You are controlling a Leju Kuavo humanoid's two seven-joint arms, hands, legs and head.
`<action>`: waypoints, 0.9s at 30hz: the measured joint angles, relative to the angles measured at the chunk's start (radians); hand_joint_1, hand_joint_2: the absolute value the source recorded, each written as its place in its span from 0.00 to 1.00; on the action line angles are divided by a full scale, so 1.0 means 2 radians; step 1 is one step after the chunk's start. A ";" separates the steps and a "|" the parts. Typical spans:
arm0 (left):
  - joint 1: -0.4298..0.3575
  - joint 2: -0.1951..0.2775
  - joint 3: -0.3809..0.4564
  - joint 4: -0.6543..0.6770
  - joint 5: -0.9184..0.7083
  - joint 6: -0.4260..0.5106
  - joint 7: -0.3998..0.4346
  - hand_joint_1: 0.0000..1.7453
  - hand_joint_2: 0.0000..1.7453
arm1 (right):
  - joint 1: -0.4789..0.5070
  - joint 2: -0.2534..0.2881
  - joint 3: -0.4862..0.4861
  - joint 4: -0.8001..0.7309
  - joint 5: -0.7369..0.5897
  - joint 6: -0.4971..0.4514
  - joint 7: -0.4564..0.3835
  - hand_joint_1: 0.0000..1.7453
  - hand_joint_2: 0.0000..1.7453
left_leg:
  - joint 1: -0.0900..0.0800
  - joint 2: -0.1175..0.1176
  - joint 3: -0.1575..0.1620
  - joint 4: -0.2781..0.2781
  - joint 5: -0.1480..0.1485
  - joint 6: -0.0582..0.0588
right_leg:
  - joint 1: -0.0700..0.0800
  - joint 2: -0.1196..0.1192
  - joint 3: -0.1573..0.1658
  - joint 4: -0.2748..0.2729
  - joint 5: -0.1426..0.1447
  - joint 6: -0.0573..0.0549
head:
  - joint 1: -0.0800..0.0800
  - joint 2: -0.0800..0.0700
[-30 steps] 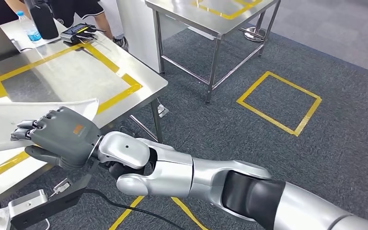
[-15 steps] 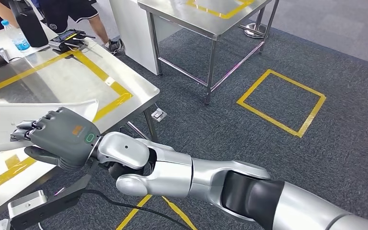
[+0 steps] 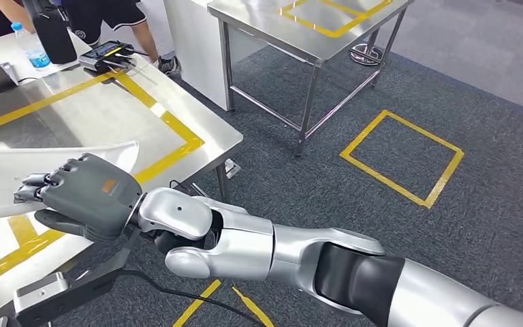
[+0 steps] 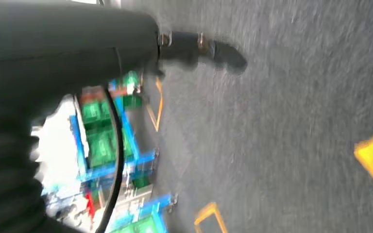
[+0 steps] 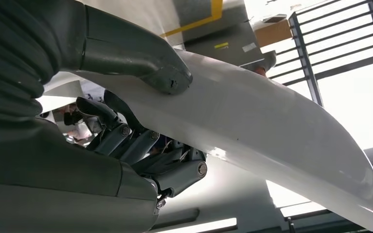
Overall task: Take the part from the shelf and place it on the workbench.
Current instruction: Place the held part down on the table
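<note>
Largest first: the stainless steel workbench with yellow tape rectangles (image 3: 177,102) runs across the upper left of our head view; a second steel table (image 3: 299,30) stands well apart behind it, over grey carpet (image 3: 408,225) with a yellow taped square (image 3: 402,157).

Next, the long white curved panel, smooth and shell-like (image 3: 13,177): this is the part. It hangs over the near edge of the surface, held in our right hand (image 3: 85,194). Whether it touches the steel yet we cannot tell.

Long axis: roughly level and running across our view, one tapered end (image 3: 126,150) pointing out over the taped rectangle, the rest passing out of frame to the left. In the right wrist view the panel (image 5: 272,121) narrows to a blunt tip.

Handling, as we judge it: stiff, thin, probably light for its length, with a glossy face likely to slip. A hold near one end leaves a long lever, so it may droop or twist; a grip nearer the middle would steady it.

Right hand: the thick grey thumb (image 5: 136,58) lies on one face, the dark fingers (image 5: 126,136) curl against the other, clamped on the panel.

Left hand (image 4: 201,48): blurred against the carpet; open and empty.

Smallest: a water bottle (image 3: 27,44) and a black handset (image 3: 105,54) at the surface's far corner.
</note>
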 joint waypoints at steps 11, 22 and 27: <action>0.000 -0.002 0.000 0.000 0.000 0.000 0.002 0.00 1.00 | 0.000 -0.003 0.000 0.001 0.001 0.001 -0.004 1.00 1.00 | 0.003 -0.045 0.001 0.001 -0.006 -0.019 | -0.001 0.020 0.012 -0.085 0.071 -0.011 | 0.000 0.000; -0.001 -0.002 0.000 0.000 -0.001 -0.002 0.001 0.00 1.00 | -0.001 -0.001 0.000 0.002 0.001 0.001 -0.006 1.00 1.00 | 0.002 0.011 -0.048 0.106 -0.053 -0.031 | -0.003 -0.022 0.024 -0.093 0.068 -0.022 | -0.003 0.000; -0.002 -0.001 0.000 0.000 -0.002 -0.002 0.000 0.00 1.00 | -0.002 -0.001 0.000 0.002 0.001 0.002 -0.006 1.00 1.00 | -0.001 0.042 0.004 0.006 -0.008 -0.016 | 0.005 -0.058 0.031 -0.086 0.056 -0.008 | -0.001 0.000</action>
